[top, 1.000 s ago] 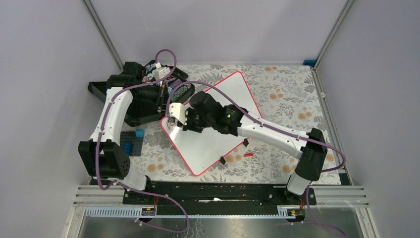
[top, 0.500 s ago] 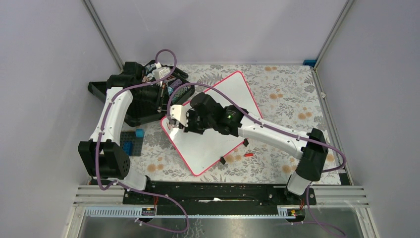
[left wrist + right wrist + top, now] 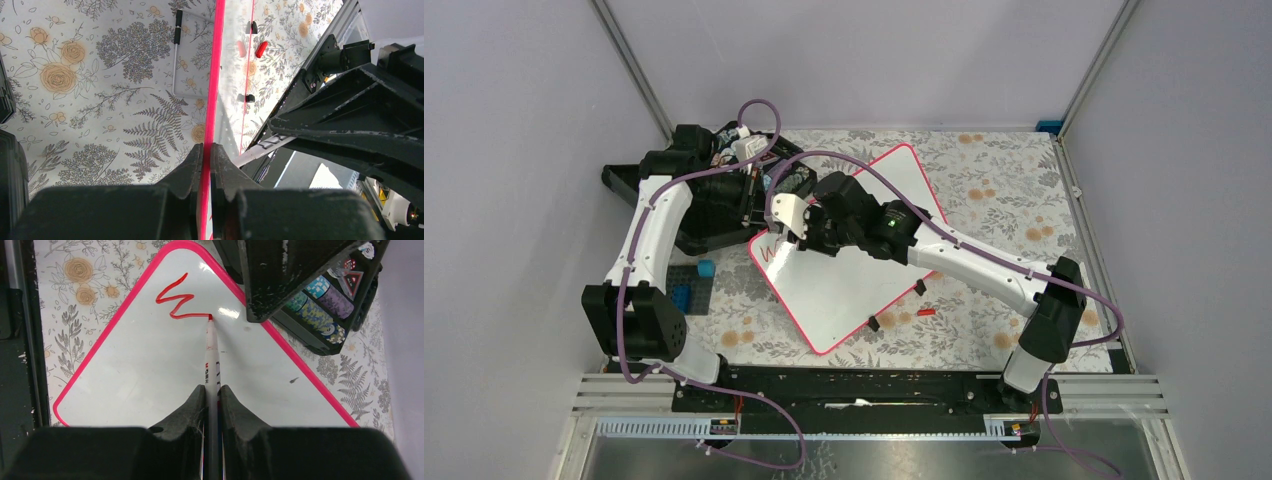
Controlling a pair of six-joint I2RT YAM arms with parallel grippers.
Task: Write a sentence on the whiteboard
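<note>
The whiteboard [image 3: 849, 285] lies tilted on the floral table, white with a pink rim. My left gripper [image 3: 207, 147] is shut on the pink rim [image 3: 215, 75] at the board's left corner. My right gripper [image 3: 212, 390] is shut on a white marker [image 3: 211, 352], whose red tip touches the whiteboard [image 3: 150, 365]. Of the sentence, one red zigzag stroke [image 3: 175, 300] like a W shows, ending at the tip. From above, the stroke [image 3: 769, 255] sits near the left corner, just left of the right gripper [image 3: 799, 235].
An open black case [image 3: 694, 215] holding patterned rolls sits just beyond the board's left corner, close to the marker tip [image 3: 310, 285]. Blue blocks [image 3: 692, 290] lie left of the board. A red cap [image 3: 926, 312] and two black clips [image 3: 874, 323] sit at the board's near edge.
My right gripper has moved the marker a little way over the board, drawing a red zigzag stroke near the left corner. The left arm has not moved.
</note>
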